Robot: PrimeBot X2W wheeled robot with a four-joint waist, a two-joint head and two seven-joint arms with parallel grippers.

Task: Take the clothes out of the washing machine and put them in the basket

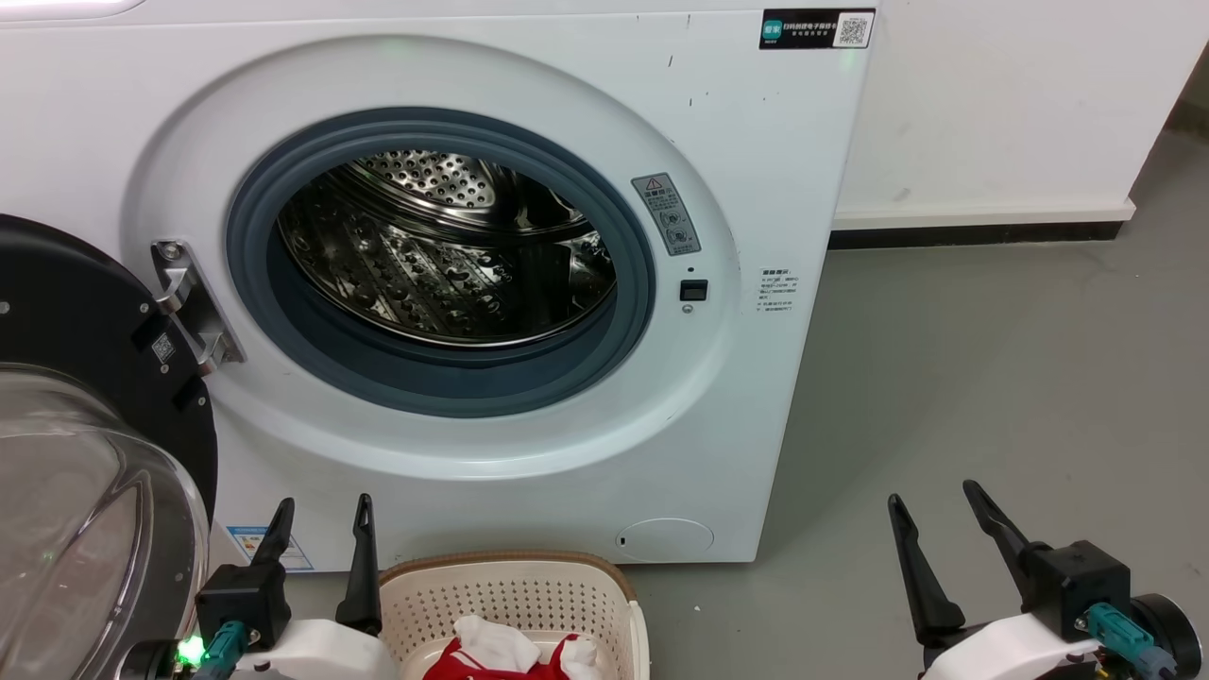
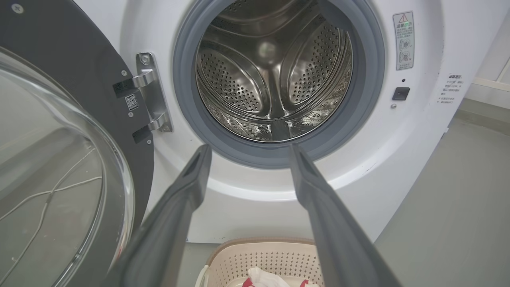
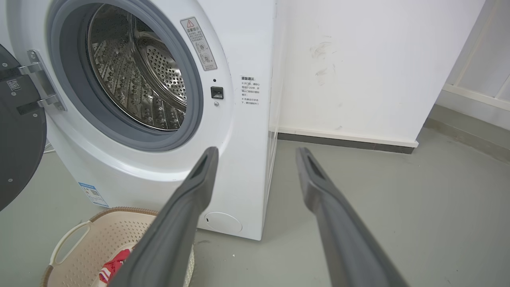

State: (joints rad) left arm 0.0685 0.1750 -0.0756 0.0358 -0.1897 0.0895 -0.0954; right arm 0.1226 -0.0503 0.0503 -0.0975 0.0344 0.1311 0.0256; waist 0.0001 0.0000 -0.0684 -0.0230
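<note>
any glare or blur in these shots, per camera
Head view: sharp, bright glints on the steel drum and pale reflections in the door glass. Left wrist view: the left gripper looks soft close to the lens. Right wrist view: evenly lit, the right gripper equally soft low down.

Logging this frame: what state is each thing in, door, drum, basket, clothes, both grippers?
washing machine door: open, swung to the left.
drum: no clothes visible inside.
basket: upright on the floor, holding clothes.
clothes: red and white, crumpled in the basket.
left gripper: open, empty.
right gripper: open, empty.
</note>
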